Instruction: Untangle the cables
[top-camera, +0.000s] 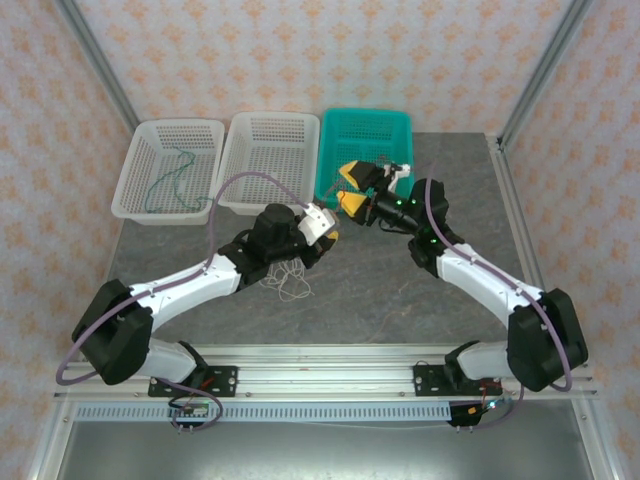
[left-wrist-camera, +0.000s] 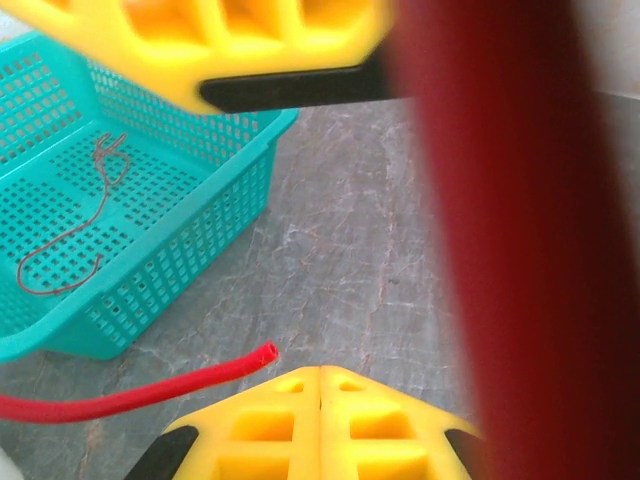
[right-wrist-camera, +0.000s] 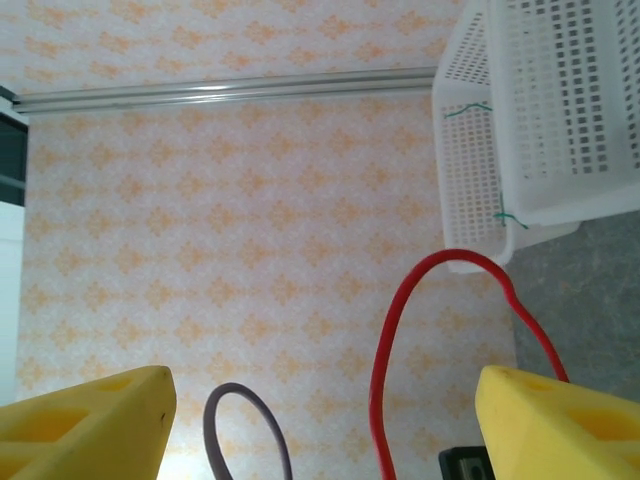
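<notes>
Primary hazard: the red cable (right-wrist-camera: 458, 256) appears to be clamped by the left tool only. The right tool (right-wrist-camera: 325, 430) has its jaws wide apart, with the cable rising between them in a tall loop; the left tool (left-wrist-camera: 310, 230) is nearly closed, with the cable's cut end lying close to its fingers; a sideways move would therefore probably let the cable slide out of the right tool's jaws. Second hazard: both tools sit close together beside the near wall of the teal basket (left-wrist-camera: 170, 290); a reach by one may strike the other or the basket wall. Third hazard: a broad red blur crosses the right of the left wrist view, probably the same cable very near the lens; whether it is hooked on the tool cannot be told; a snag there would drag the cable along with the arm. Fourth hazard: the white cable (top-camera: 290, 280) lies on the surface just beside the left arm (top-camera: 200, 280); a low sweep could scatter it. Condition of the cables: the red cable is thin, smooth and springy enough to hold an arch. The red-brown cable (left-wrist-camera: 110, 150) lies on the teal basket's floor, knotted at one end and open-curved at the other; the green cable (top-camera: 170, 180) lies in loose curls in the left white basket (top-camera: 135, 160); the white cable is fine and bunched in small loops.
</notes>
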